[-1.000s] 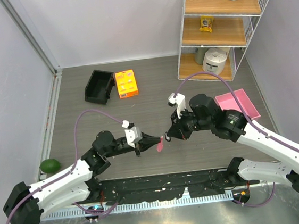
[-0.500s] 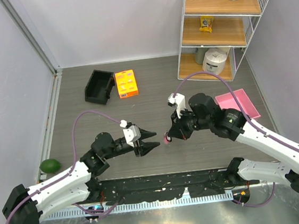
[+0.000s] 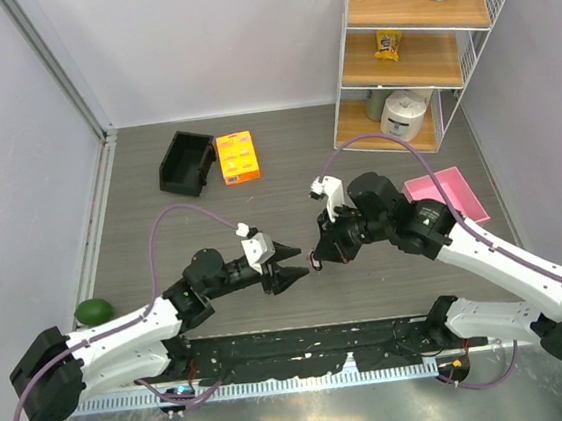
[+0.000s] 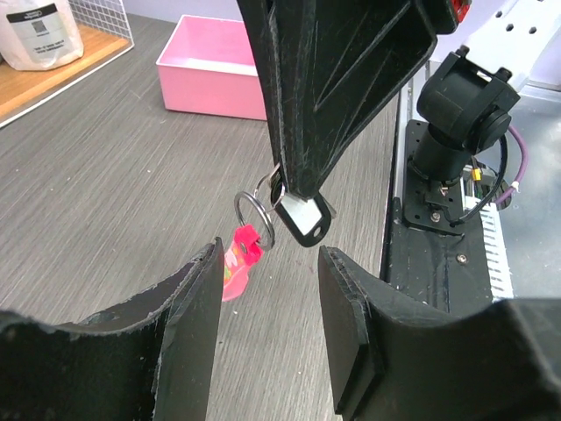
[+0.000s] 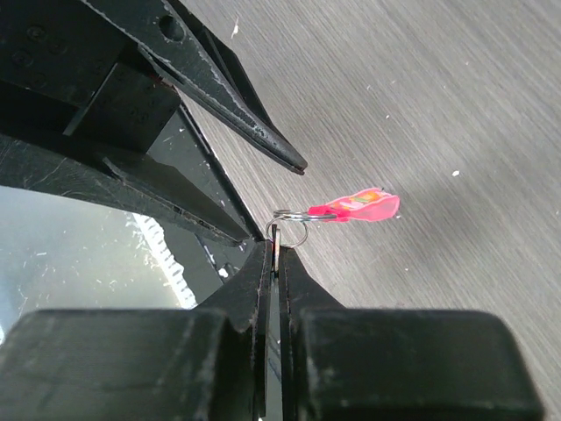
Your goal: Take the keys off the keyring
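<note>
Right pincer (image 3: 313,259) angled down, gripping key (image 4: 303,220)

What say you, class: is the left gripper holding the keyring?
No: the left gripper is open, with the keyring hanging from the key pinched by the right gripper.

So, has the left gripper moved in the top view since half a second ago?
Yes. Against the orange box, the left gripper has shifted slightly right, closer to the right gripper, which pinches the key.
</note>
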You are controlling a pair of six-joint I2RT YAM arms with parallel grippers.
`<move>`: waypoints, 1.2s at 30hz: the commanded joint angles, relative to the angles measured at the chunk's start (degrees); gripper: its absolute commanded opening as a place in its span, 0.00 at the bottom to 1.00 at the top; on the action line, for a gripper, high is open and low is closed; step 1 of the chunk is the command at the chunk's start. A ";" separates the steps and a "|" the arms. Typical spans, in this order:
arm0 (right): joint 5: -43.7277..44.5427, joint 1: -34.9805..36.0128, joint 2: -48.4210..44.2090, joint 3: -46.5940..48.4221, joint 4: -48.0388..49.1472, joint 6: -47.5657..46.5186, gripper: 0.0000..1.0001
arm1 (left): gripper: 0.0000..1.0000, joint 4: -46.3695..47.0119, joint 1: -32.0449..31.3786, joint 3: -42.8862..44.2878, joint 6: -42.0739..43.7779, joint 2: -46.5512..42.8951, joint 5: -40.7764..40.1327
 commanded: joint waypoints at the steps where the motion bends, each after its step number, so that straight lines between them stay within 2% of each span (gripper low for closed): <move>1: 0.63 0.04 2.56 4.01 -3.40 1.95 0.05 | 0.53 5.16 -0.63 0.80 -0.68 0.94 -1.41; 9: 2.48 0.04 6.34 4.63 -9.65 4.24 0.10 | 0.54 7.62 -1.33 -1.92 -0.24 2.69 -1.77; 18: -4.97 -2.59 11.36 6.39 -14.92 5.38 0.06 | 0.54 10.69 -3.17 -3.94 -0.24 5.59 -3.17; 27: -13.51 -5.84 14.43 5.42 -16.16 8.63 0.05 | 0.55 18.68 -5.63 -4.39 -1.47 12.00 -3.70; 36: -15.10 -6.55 15.23 5.77 -16.77 8.11 0.05 | 0.55 20.36 -6.60 -2.28 -0.77 16.23 -4.49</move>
